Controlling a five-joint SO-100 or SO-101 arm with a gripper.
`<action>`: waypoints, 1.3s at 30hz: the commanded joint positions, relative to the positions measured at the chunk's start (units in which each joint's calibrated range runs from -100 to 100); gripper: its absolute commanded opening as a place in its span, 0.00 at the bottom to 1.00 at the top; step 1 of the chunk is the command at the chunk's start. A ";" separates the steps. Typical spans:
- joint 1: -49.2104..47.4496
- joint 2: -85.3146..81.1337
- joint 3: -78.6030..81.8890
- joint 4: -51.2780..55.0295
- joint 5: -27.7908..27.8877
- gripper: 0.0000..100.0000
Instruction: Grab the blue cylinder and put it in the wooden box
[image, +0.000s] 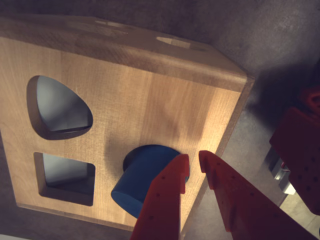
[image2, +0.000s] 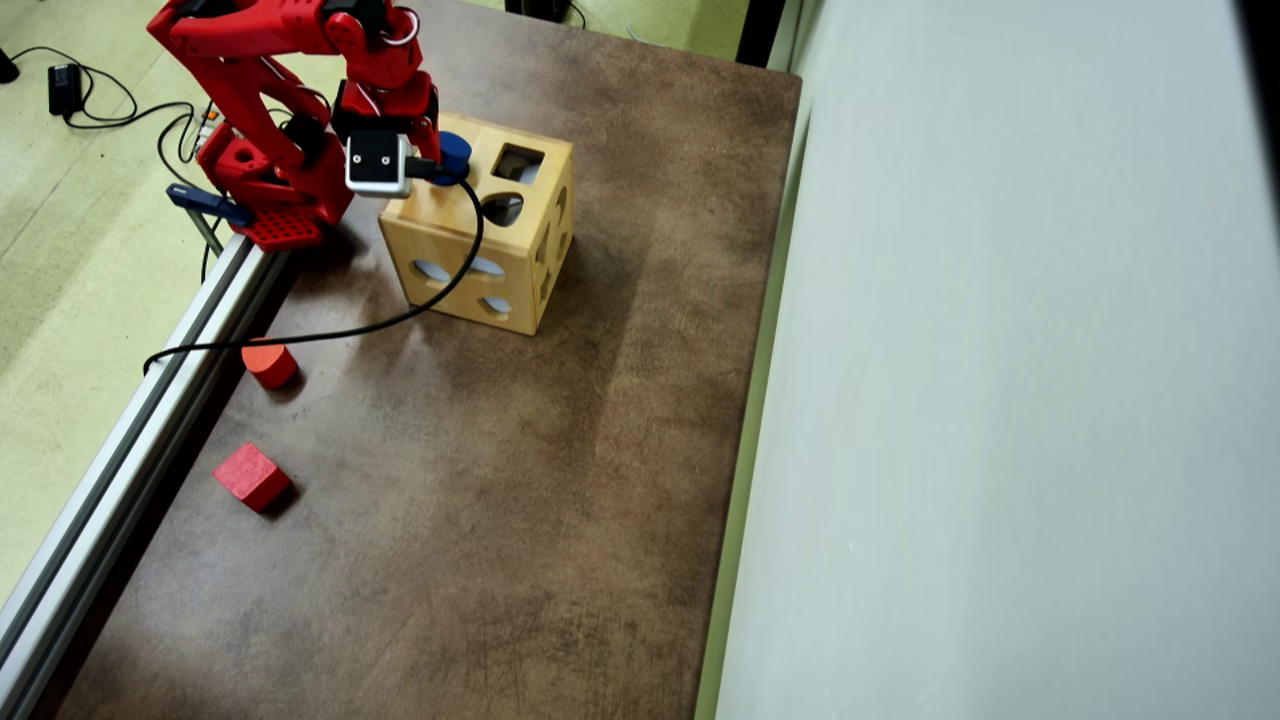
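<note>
The blue cylinder (image: 142, 177) sticks tilted out of a round hole in the top face of the wooden box (image: 165, 100), partly sunk in. My red gripper (image: 194, 161) is just right of it. The left finger (image: 165, 200) overlaps the cylinder's side, and the right finger (image: 235, 195) hangs past the box's edge. The jaws stand a narrow gap apart with nothing between them. In the overhead view the cylinder (image2: 456, 154) shows on the box (image2: 480, 250) at its left corner, beside the wrist camera (image2: 377, 163).
A red rounded block (image2: 270, 362) and a red cube (image2: 251, 476) lie on the brown table near the metal rail (image2: 150, 400) at the left edge. A black cable (image2: 440, 290) hangs across the box. A pale wall (image2: 1000, 400) bounds the right.
</note>
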 joint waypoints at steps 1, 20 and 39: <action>0.15 -1.38 -0.27 -0.54 -0.15 0.04; -6.09 5.24 1.34 -6.25 -0.15 0.04; -1.41 -11.41 -11.90 -0.54 0.10 0.04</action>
